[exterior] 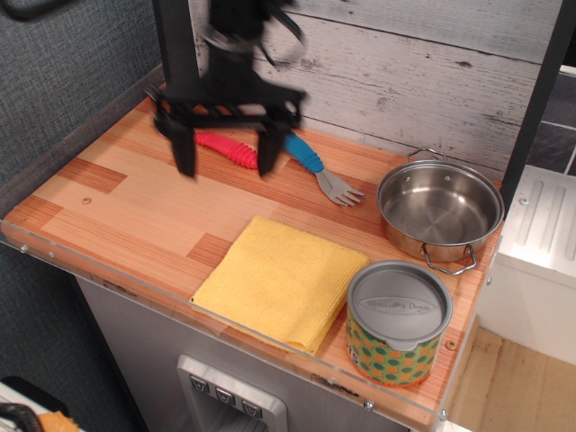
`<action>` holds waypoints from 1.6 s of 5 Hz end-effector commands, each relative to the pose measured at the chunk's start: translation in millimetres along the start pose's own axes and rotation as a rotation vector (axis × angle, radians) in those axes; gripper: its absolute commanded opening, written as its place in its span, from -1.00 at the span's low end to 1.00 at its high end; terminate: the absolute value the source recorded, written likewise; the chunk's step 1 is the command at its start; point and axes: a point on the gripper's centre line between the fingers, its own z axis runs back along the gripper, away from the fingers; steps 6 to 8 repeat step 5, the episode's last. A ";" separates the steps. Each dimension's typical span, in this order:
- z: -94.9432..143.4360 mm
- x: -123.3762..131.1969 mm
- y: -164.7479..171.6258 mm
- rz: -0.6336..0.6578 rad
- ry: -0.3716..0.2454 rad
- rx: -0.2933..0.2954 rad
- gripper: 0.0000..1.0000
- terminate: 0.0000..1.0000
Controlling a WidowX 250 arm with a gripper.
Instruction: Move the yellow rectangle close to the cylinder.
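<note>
The yellow cloth towel (281, 282) lies folded flat at the front of the wooden counter, its right edge next to the can. The can (398, 323) with a grey lid and orange-yellow label with green dots stands at the front right corner. My black gripper (227, 158) is open and empty, fingers spread wide, raised over the back left of the counter, well away from the towel. It is motion-blurred.
A steel pot with handles (438, 211) sits at the right, behind the can. A red-handled spoon (222, 148) and a blue-handled fork (319, 171) lie along the back. A dark post (176, 45) stands at the back left. The counter's front edge (225, 324) has a clear lip.
</note>
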 end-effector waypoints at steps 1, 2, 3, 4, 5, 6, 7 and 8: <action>8.7 44.9 20.6 -0.092 -0.043 0.014 1.00 -1.00; 6.9 65.9 20.2 -0.113 -0.050 0.006 1.00 -1.00; 5.0 83.2 15.5 -0.130 -0.065 -0.008 1.00 -1.00; 0.1 95.9 12.2 -0.169 -0.060 0.011 1.00 -1.00; 0.1 95.9 12.2 -0.169 -0.060 0.011 1.00 1.00; 0.1 95.9 12.2 -0.169 -0.060 0.011 1.00 1.00; 0.1 95.9 12.2 -0.169 -0.060 0.011 1.00 1.00; 0.1 95.9 12.2 -0.169 -0.060 0.011 1.00 1.00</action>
